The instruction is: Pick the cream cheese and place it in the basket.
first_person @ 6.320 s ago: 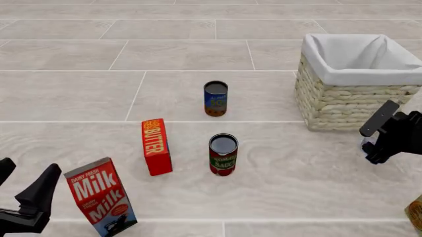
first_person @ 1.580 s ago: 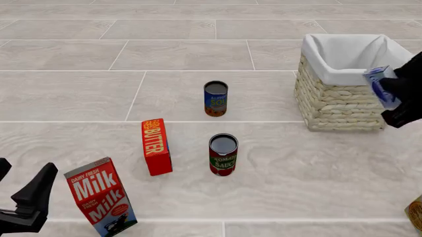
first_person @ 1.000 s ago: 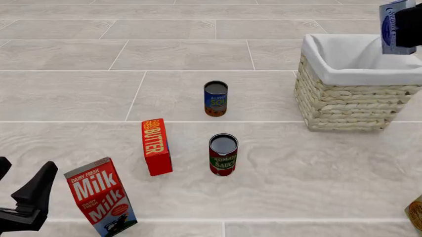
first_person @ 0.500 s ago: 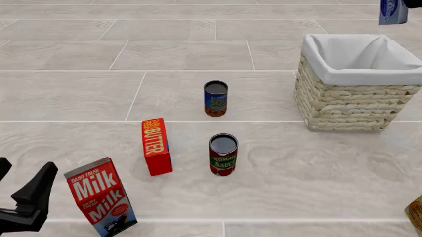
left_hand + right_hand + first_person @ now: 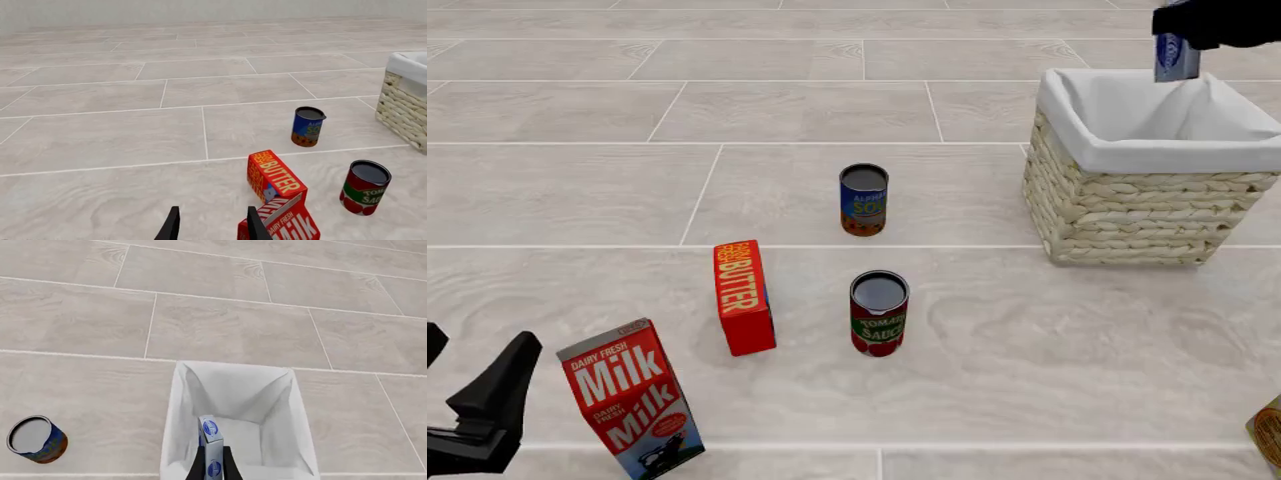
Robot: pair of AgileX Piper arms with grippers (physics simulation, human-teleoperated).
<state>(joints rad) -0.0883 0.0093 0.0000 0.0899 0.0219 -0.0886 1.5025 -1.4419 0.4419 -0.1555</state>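
Observation:
The cream cheese (image 5: 1176,58), a small light-blue box with a darker blue oval label, hangs in my right gripper (image 5: 1182,35) above the far part of the basket (image 5: 1121,205). In the right wrist view the box (image 5: 211,446) sits between the fingers, over the white-lined inside of the basket (image 5: 280,405). The basket is cream wicker with a white cloth over its rim, at the right of the front view. My left gripper (image 5: 487,405) is open and empty at the near left, beside the milk carton; its fingertips (image 5: 172,227) show in the left wrist view.
A red butter box (image 5: 743,296), a tomato sauce can (image 5: 878,313) and a blue can (image 5: 862,199) stand mid-floor. A milk carton (image 5: 631,398) stands near the left gripper. A brown object (image 5: 1268,432) shows at the near right edge.
My right gripper lifted the cream cheese from beside the basket's near right side, rose high past the basket, and has now moved left over the basket's opening. The left arm has not moved.

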